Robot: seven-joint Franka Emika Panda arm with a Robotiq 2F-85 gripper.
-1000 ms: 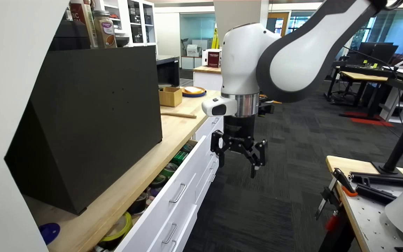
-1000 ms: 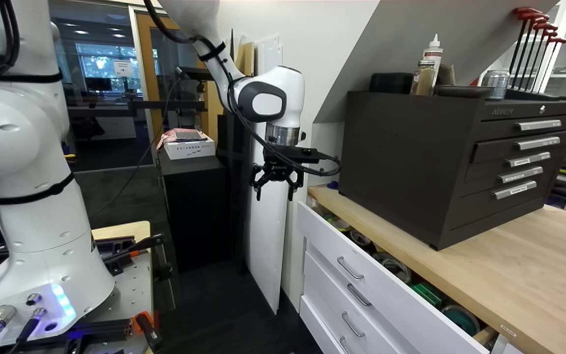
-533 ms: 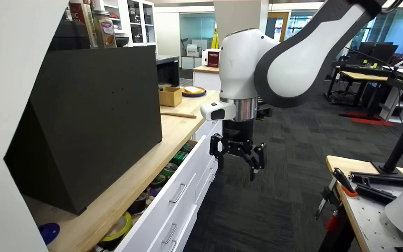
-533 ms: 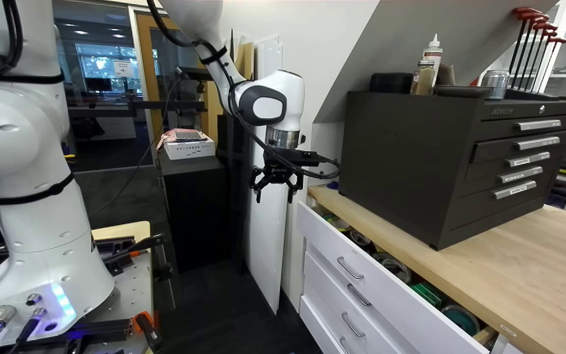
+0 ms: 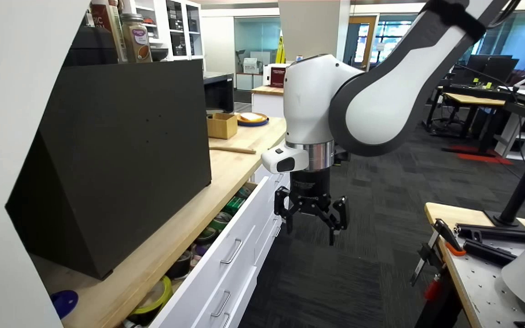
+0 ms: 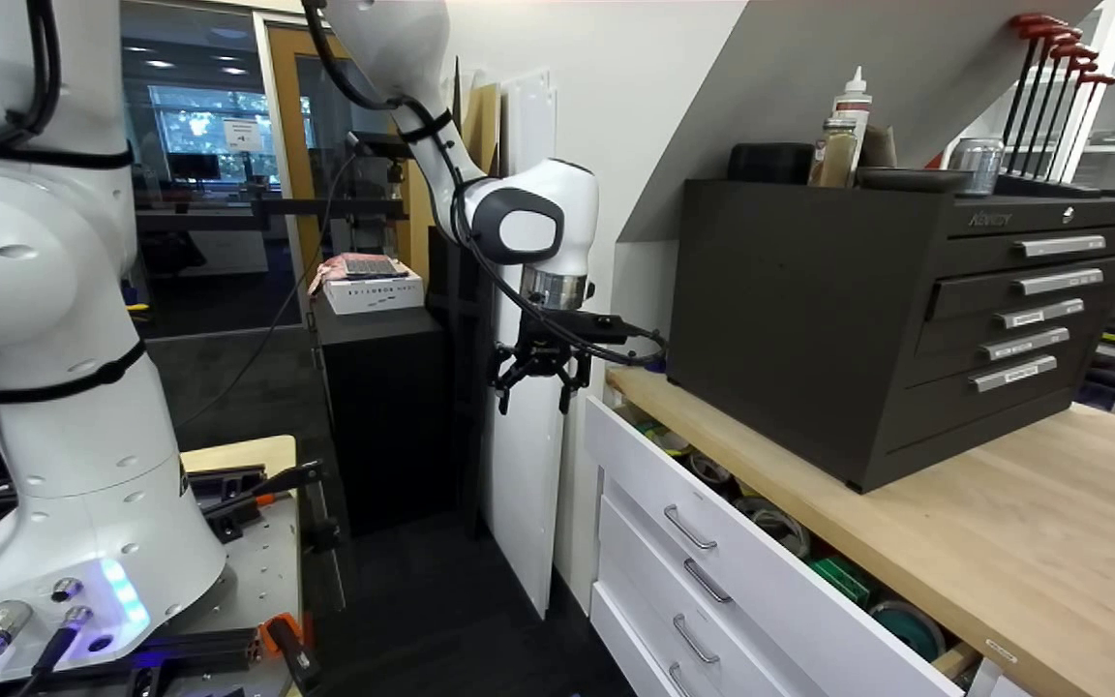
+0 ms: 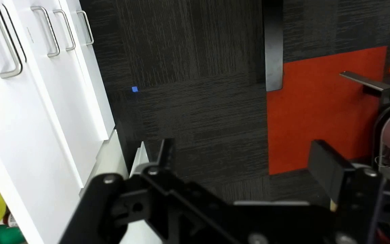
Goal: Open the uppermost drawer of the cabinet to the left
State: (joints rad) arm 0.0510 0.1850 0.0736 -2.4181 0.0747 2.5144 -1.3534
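The uppermost drawer's white front (image 5: 249,223) stands pulled out from the cabinet, and its front also shows in an exterior view (image 6: 640,469) and the wrist view (image 7: 22,132). Tape rolls (image 5: 153,298) and green clutter show inside it. Its metal handle (image 5: 232,251) is free. The cabinet has a light wooden worktop (image 6: 1051,503). My gripper (image 5: 310,234) is open and empty, pointing down in front of the drawer fronts, apart from them. It also shows in an exterior view (image 6: 534,402) and the wrist view (image 7: 242,152), with floor between its fingers.
A big black drawer box (image 6: 799,319) stands on the worktop. A white panel (image 6: 528,474) leans against the wall. The robot's table (image 5: 476,273) with clamps stands opposite the cabinet. A red mat (image 7: 313,115) lies on the dark floor.
My arm and gripper have moved down a little in both exterior views. The gripper stays open, and the drawer has not moved.
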